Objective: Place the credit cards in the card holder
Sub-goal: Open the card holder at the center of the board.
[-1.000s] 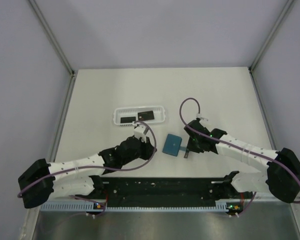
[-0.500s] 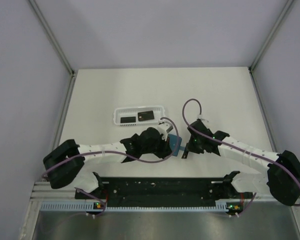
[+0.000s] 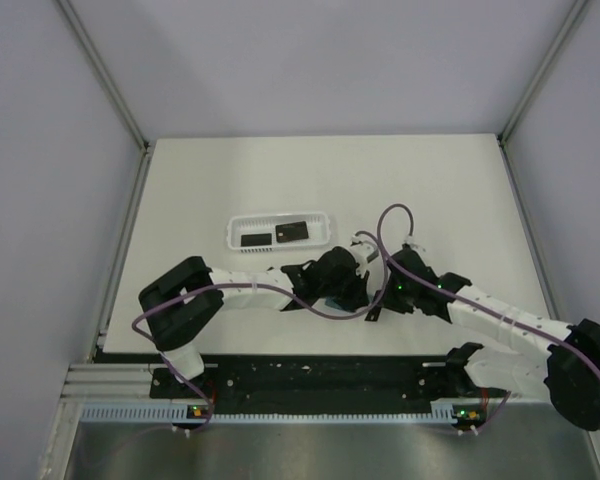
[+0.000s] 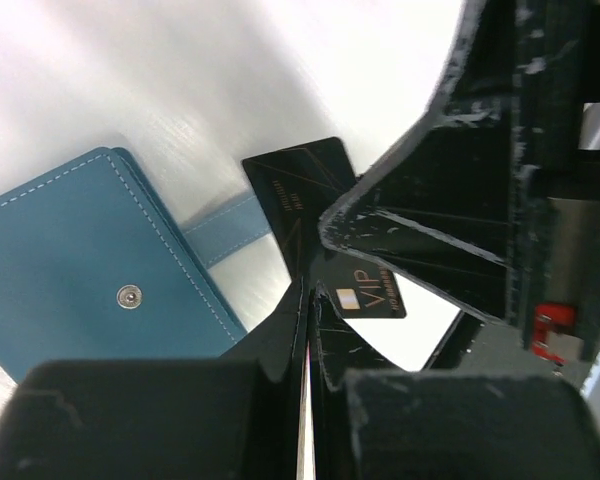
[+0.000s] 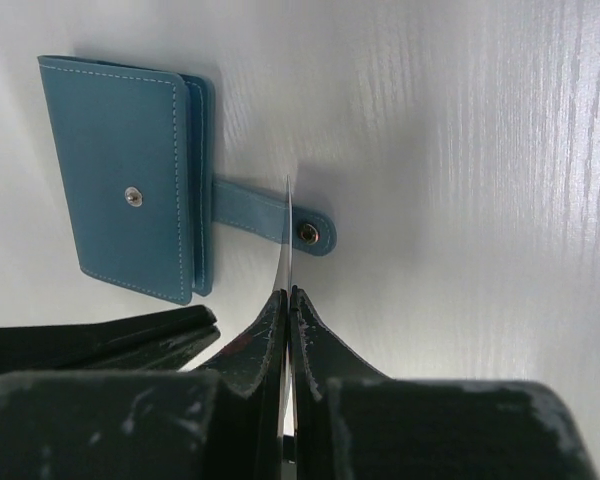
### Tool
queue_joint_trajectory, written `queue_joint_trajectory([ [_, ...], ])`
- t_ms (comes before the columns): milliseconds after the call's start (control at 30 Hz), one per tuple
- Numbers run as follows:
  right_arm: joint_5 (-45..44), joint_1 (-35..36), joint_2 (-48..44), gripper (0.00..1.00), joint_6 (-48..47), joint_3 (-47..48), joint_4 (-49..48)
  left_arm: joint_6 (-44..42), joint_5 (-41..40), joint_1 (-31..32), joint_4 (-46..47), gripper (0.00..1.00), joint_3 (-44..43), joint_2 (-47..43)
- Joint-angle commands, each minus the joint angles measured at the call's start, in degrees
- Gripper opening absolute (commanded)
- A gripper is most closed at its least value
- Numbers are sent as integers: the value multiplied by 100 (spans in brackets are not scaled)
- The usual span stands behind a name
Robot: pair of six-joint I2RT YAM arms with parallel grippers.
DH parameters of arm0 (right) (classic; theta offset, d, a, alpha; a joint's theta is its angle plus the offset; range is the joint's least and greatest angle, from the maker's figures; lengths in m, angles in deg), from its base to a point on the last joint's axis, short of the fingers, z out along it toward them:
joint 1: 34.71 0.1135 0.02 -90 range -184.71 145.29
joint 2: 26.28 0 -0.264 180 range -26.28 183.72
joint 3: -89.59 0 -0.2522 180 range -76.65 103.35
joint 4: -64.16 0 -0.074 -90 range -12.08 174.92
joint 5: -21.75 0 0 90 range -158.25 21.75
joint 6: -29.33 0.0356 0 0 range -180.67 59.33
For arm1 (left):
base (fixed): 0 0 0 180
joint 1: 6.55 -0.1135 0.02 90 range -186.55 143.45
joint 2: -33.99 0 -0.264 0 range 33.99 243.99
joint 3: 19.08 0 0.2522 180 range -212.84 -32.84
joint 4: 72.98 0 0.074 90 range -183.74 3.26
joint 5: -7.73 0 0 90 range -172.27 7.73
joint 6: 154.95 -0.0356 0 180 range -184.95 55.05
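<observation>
Near the middle of the worktop, closer to its near edge than its far one, lies the small teal-blue soft card holder (image 5: 125, 190). It is folded shut, and its strap (image 5: 250, 218) lies unfastened and flat on the surface.

The relation I steer by is this. The holder sits on the left-edge side of my right gripper (image 5: 288, 296), its long axis square to the strap, and the strap runs straight toward those jaws. The split between the holder's two leaves faces the same way, so I judge the pocket mouth to be on the strap side.

The right jaws are clamped on a thin, flat black credit card (image 4: 298, 185). It is held on edge above the strap, between the pouch body and the strap's snap end; whether its lower edge touches the strap I cannot tell.

My left gripper (image 4: 307, 300) is the nearer one, over the holder and hiding it almost wholly in the overhead view. Its jaws are all but together, a sliver of light between them, with nothing seen gripped; the tips sit just beside the held card.

Two more black cards (image 3: 255, 240) lie in the long white basket tray (image 3: 232, 232), toward the far-left corner from the holder.
</observation>
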Motion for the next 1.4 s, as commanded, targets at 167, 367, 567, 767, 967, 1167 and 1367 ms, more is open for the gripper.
queue_joint_trajectory([
  [167, -11, -101, -216, 0, 28, -317, 4, -255, -834, 82, -625, 0, -372, 426],
  [367, 6, -127, -278, 0, 36, -413, -14, -562, -1562, 99, -1319, 0, -723, 620],
  [567, -2, -127, -304, 0, 63, -519, -31, -765, -2142, 126, -1768, 0, -821, 506],
  [767, -29, -136, -296, 0, 89, -589, -40, -835, -2626, 134, -1935, 0, -856, 357],
  [967, -2, -180, -331, 0, 98, -651, -31, -1002, -3100, 117, -2102, 0, -1128, 225],
  [1167, 15, -224, -445, 0, 151, -783, 30, -1037, -2997, -225, -1751, 0, -1234, -276],
  [1367, -99, -312, -734, 0, 203, -862, 346, -826, -2241, -955, -1083, 0, -1286, -31],
])
